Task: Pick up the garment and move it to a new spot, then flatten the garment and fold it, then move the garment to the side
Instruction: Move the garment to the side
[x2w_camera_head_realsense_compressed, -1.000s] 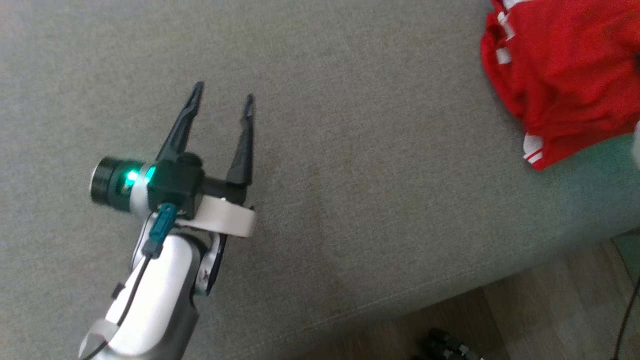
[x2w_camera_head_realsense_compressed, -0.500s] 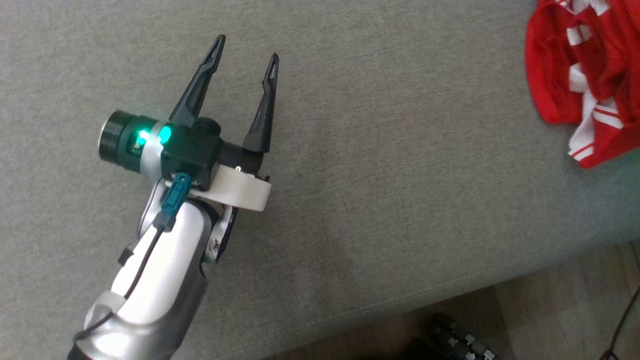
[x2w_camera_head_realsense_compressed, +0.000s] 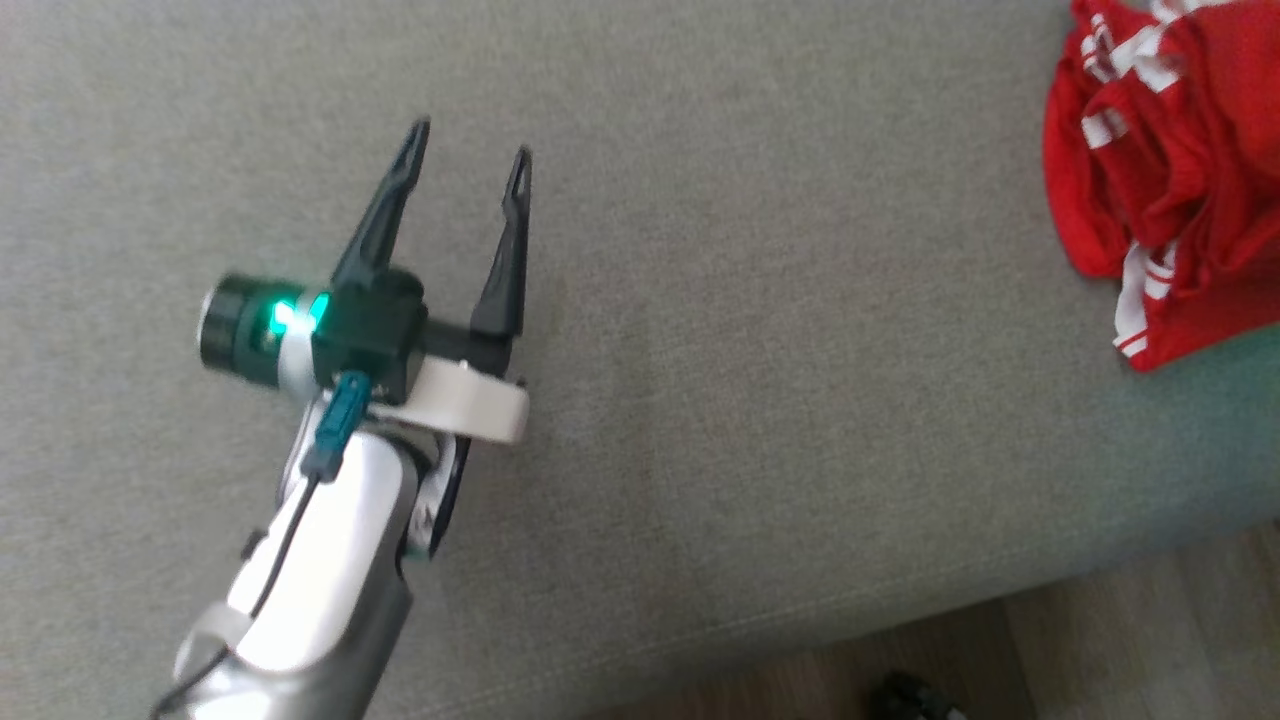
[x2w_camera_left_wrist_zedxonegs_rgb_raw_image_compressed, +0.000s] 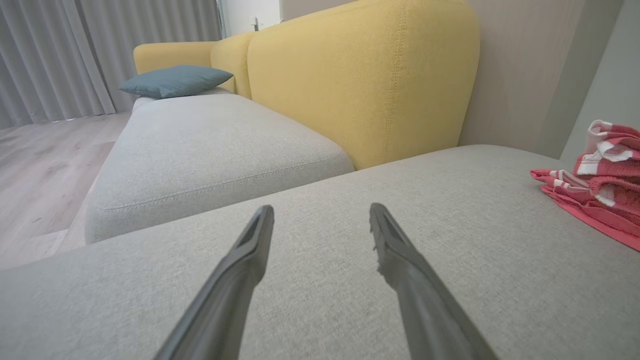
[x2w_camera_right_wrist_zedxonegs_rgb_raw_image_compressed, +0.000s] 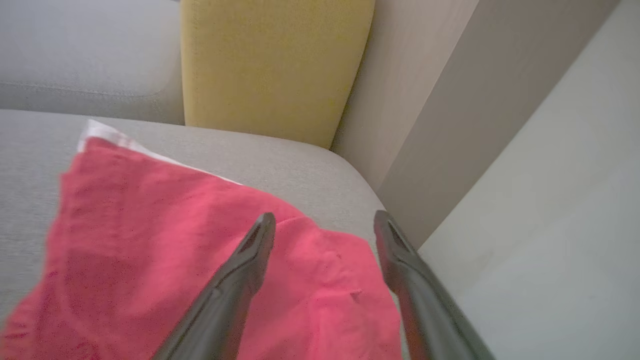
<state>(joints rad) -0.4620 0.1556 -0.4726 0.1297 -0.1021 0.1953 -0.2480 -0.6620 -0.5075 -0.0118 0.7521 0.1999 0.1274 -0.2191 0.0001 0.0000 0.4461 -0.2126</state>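
My left claw (x2w_camera_head_realsense_compressed: 470, 140) hangs spread, empty, over bare sofa cushion (x2w_camera_head_realsense_compressed: 780, 380); the garment (x2w_camera_head_realsense_compressed: 1170, 190) bunches upper right by the cushion's end, my right claw (x2w_camera_right_wrist_zedxonegs_rgb_raw_image_compressed: 325, 217) splayed above it.

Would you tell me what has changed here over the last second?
The right hand now stands open above the bright red garment with white stripes, so it seems to have let the cloth go; the folds have resettled into a crumpled heap on the grey fabric cushion. The left hand stayed open and empty.
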